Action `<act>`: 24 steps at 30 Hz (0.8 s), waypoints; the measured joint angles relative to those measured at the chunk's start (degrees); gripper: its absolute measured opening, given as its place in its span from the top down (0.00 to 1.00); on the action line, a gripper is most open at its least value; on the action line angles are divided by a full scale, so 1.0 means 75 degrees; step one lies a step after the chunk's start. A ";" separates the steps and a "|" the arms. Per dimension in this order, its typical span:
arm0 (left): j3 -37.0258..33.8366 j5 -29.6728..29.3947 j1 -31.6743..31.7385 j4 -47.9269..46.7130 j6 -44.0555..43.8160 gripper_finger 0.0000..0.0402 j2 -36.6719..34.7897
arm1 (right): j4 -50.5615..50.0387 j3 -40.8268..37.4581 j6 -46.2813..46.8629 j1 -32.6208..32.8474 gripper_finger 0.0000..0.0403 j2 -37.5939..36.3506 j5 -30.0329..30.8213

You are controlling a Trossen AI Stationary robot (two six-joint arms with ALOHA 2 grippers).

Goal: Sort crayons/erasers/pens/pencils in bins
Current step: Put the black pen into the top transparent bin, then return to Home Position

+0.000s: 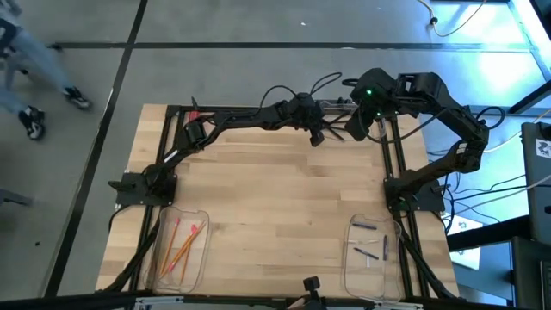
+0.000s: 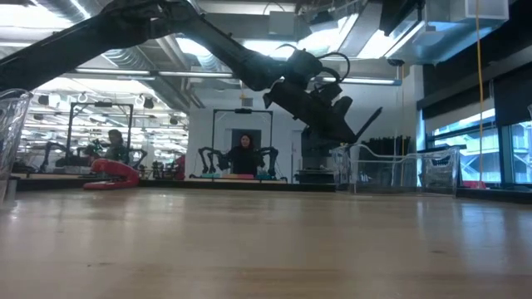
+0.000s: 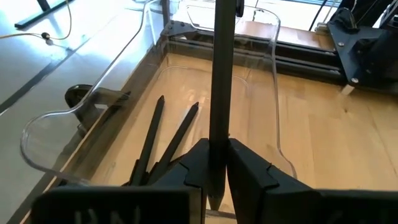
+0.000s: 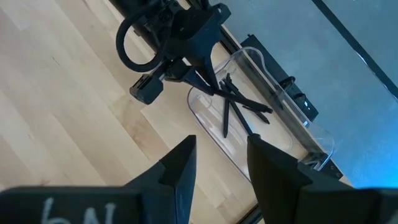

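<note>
Left wrist view, fingers (image 3: 214, 163) pinching pen (image 3: 222, 74) over bin (image 3: 273, 93)

no text, label or number can be read with confidence anywhere.

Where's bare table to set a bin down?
The broad bare wood middle of the table, between the clear bin of orange pencils and the clear bin of dark crayons. The far edge is crowded: left hand, pen bin.

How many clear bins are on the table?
3. The left bin, at a near corner, holds pencils; the right bin, at the other near corner, holds dark sticks; the far bin, with pens, lies below the left gripper.
</note>
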 joint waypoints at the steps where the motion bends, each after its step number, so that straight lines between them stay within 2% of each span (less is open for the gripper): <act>1: 0.0000 -0.0003 0.0003 -0.0013 0.0000 0.90 0.0000 | 0.0000 0.0000 0.0000 -0.0002 0.65 0.0000 0.0000; 6: 0.0000 -0.0122 -0.0012 -0.0035 0.0004 0.90 -0.0003 | 0.0014 0.0000 0.0000 0.0000 0.65 0.0000 0.0000; 14: -0.0003 -0.0335 -0.0037 -0.0016 0.0049 0.97 -0.0003 | 0.0020 0.0000 0.0156 -0.0003 0.65 0.0000 0.0000; 24: -0.0005 -0.0446 -0.0073 -0.0005 0.0053 0.83 -0.0006 | 0.0020 0.0000 0.0172 -0.0003 0.65 0.0000 0.0000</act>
